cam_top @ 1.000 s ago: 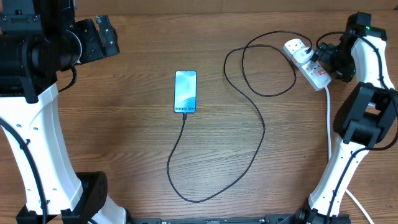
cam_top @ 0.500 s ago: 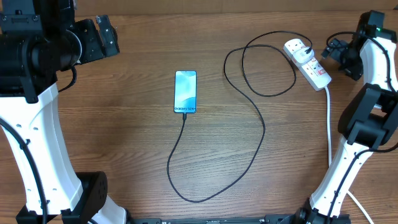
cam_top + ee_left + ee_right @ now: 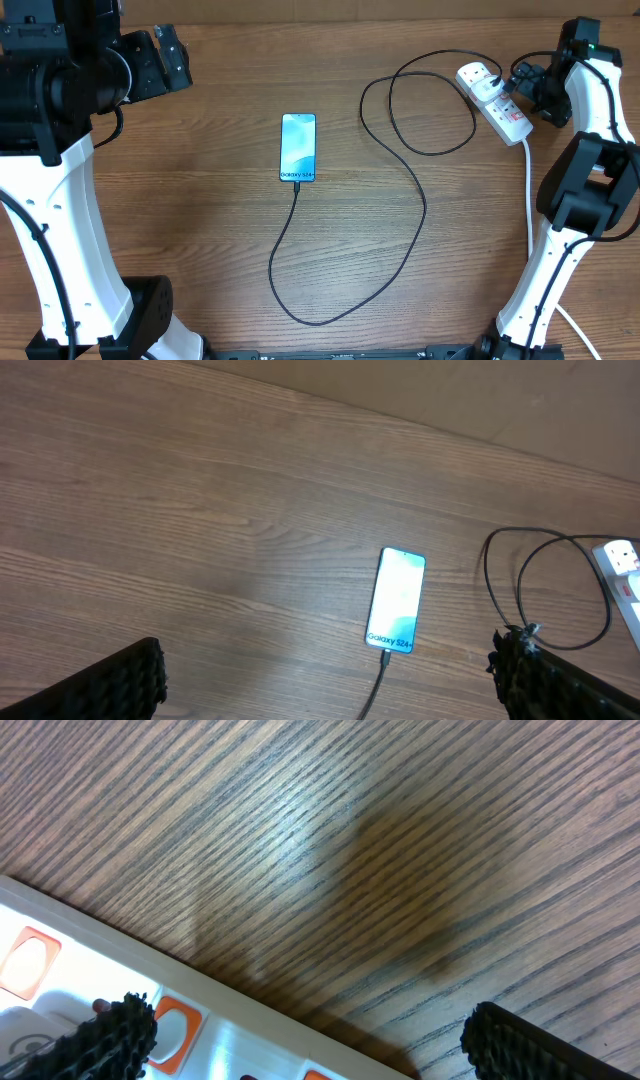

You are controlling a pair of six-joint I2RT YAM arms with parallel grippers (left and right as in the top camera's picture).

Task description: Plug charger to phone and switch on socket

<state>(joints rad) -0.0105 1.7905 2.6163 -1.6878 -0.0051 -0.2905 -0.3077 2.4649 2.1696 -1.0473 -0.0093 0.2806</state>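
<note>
Two arms flank the wooden table [image 3: 200, 250]. The left gripper [image 3: 170, 58] sits at the far-left corner, jaws spread with nothing between them. The right gripper [image 3: 520, 86] hangs just beside the socket [image 3: 497, 103] at the far right, jaws also spread wide and empty.

The socket lies at an angle near the far edge. The phone [image 3: 298, 147] lies flat and face up mid-table, well apart from it. The charger [image 3: 420, 200] loops from the socket end round to the phone's near edge, where its tip appears to be seated. Judging by that, the switch is what is left.

To do it well, bring one fingertip straight down onto the orange-red switch [image 3: 172, 1025] of the occupied outlet. Press vertically, since a sideways push would probably slide the light strip. Stay clear of the cable so the tip is not tugged out.

There is no box or tray. The only holders are the outlets: the far one carries a plug, and the nearer one is empty.
</note>
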